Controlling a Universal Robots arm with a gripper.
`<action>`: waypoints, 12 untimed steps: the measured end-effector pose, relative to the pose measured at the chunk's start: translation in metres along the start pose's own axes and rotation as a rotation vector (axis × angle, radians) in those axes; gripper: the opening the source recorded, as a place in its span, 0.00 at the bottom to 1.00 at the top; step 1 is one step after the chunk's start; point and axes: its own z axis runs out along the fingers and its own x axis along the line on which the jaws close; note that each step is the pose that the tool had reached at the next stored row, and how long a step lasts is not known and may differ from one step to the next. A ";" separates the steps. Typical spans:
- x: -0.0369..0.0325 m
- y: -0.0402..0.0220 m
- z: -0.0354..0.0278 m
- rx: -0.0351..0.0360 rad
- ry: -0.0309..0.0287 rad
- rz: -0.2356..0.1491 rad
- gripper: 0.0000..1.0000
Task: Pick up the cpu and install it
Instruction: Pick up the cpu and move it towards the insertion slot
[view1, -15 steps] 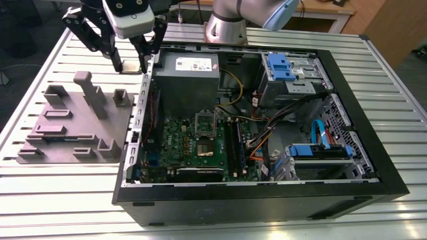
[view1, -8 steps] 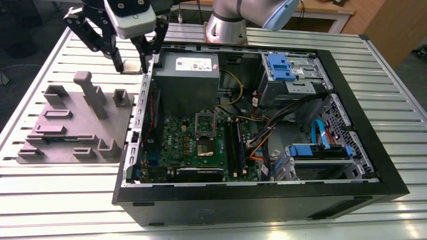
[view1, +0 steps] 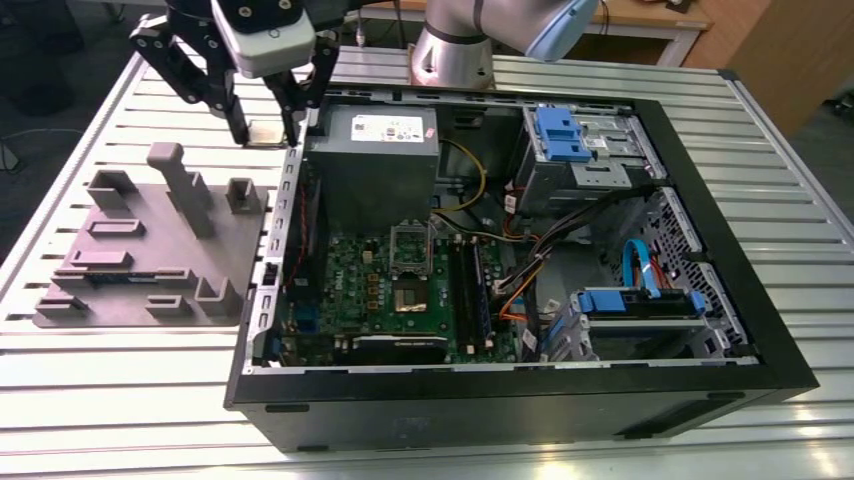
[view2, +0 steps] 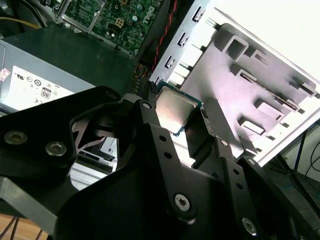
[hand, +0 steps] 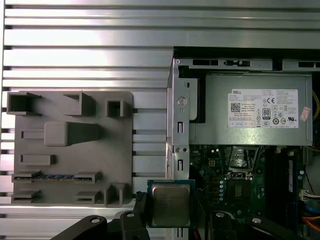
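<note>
Grip first: we see the pincer clenched on the cpu, the chip pinched flat between the two black fingers, silver top facing both wrist views. In the second wrist view the cpu sits right at the fingertips, touching one finger on each side.

On the exterior view's clock face, the chip hangs at about ten o'clock of the open computer case, just outside its wall and near the grey power supply. The grey fixture plate lies at nine o'clock of the case on the slatted table. The socket on the green motherboard lies at about five o'clock from the chip, well apart from it.

In the first wrist view the cpu hangs over the case wall, between plate and motherboard. Its two gripped edges are covered by the fingers and its underside is hidden. The pincer's body is cut off at the picture's edge there, and we cannot make out the socket's inside.
</note>
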 end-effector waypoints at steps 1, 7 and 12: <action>-0.0002 0.0000 0.0000 0.0000 -0.0001 0.000 0.47; -0.0035 0.0000 0.0000 0.0000 0.0000 0.000 0.47; -0.0048 0.0000 0.0000 0.0000 0.0000 0.000 0.47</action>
